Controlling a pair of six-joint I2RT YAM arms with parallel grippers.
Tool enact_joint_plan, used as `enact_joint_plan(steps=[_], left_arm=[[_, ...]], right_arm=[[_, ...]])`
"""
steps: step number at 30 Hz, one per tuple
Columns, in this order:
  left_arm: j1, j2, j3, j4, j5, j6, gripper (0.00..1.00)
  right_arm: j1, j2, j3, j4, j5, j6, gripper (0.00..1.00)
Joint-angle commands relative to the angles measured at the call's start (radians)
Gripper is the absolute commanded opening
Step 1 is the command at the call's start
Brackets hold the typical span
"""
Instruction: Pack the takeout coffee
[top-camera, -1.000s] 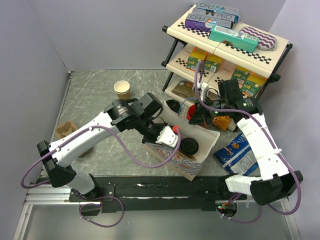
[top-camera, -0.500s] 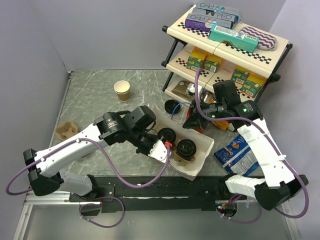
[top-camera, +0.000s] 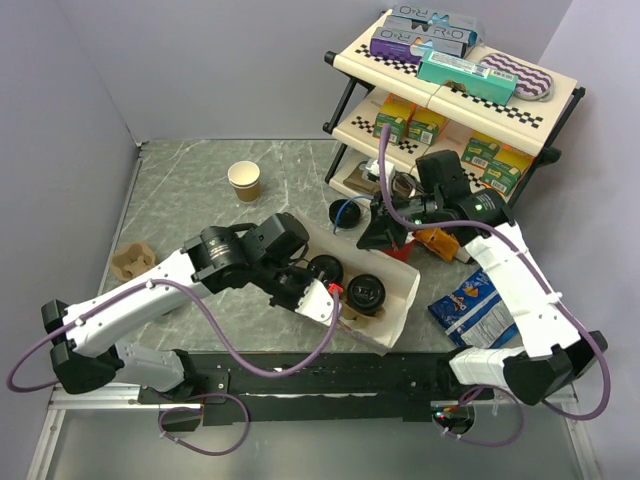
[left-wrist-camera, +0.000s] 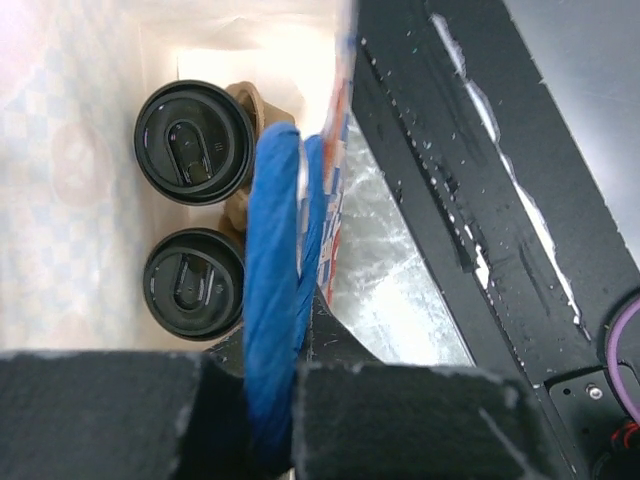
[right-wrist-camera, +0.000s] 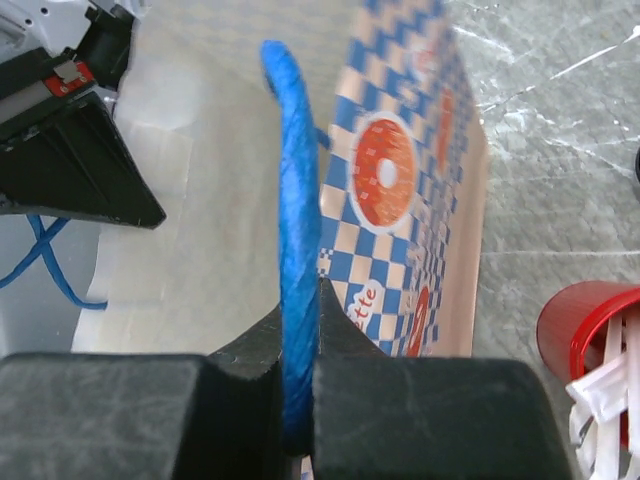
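Observation:
Two brown cups with black lids (top-camera: 325, 268) (top-camera: 365, 292) stand inside the open paper bag (top-camera: 398, 285). In the left wrist view both lids (left-wrist-camera: 195, 142) (left-wrist-camera: 193, 283) show in a brown carrier on the bag's floor. My left gripper (top-camera: 325, 296) is shut on the bag's near blue rope handle (left-wrist-camera: 275, 290), with my left gripper (left-wrist-camera: 285, 350) at the bag's near rim. My right gripper (top-camera: 385, 236) is shut on the far blue handle (right-wrist-camera: 298, 220), next to the bag's checkered outer wall (right-wrist-camera: 400, 200); my right gripper (right-wrist-camera: 298, 335) pinches the rope tight.
A lidless brown cup (top-camera: 244, 180) stands at the back left. A cardboard cup carrier (top-camera: 130, 262) lies far left. A black round lid (top-camera: 345, 212) sits by the shelf rack (top-camera: 450, 100). A red cup of stirrers (right-wrist-camera: 590, 320) and a chips bag (top-camera: 470, 305) are on the right.
The bag's mouth has been pulled wide open, and both lidded cups now show inside. My left gripper moved toward the near edge with its handle; my right gripper moved left and up.

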Motion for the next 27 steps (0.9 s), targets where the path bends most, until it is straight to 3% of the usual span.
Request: enact_joint_plan(steps=[1,15,17,18,19,21,22,25,27], left_arm=[[0.0,-0.051,0.001,-0.028,-0.072,-0.043,0.01],[0.001,-0.101,-0.038,-0.065,-0.173,-0.102,0.01],[0.001,-0.104,-0.049,-0.05,-0.193,-0.111,0.13],[0.001,-0.105,-0.058,-0.045,-0.2,-0.112,0.17],[0.001,-0.105,-0.061,-0.042,-0.208,-0.109,0.31],[0.001,-0.104,-0.061,-0.04,-0.225,-0.097,0.42],[0.0,-0.102,-0.061,-0.039,-0.228,-0.091,0.53],[0.001,-0.105,-0.052,-0.034,-0.231,-0.085,0.69],[0.001,-0.11,-0.042,-0.01,-0.236,-0.088,0.74]], right_arm=[[0.024,0.037,0.07,0.024,-0.03,-0.001,0.0],[0.059,0.149,0.136,0.054,-0.034,0.005,0.0],[0.059,0.156,0.141,0.044,-0.03,0.002,0.02],[0.059,0.16,0.15,0.039,-0.026,0.001,0.09],[0.059,0.16,0.156,0.034,-0.021,0.001,0.15],[0.056,0.156,0.181,0.008,0.003,-0.009,0.29],[0.053,0.153,0.19,-0.005,0.012,-0.022,0.33],[0.035,0.134,0.236,-0.051,0.046,-0.042,0.46],[0.024,0.122,0.283,-0.1,0.06,-0.056,0.54]])
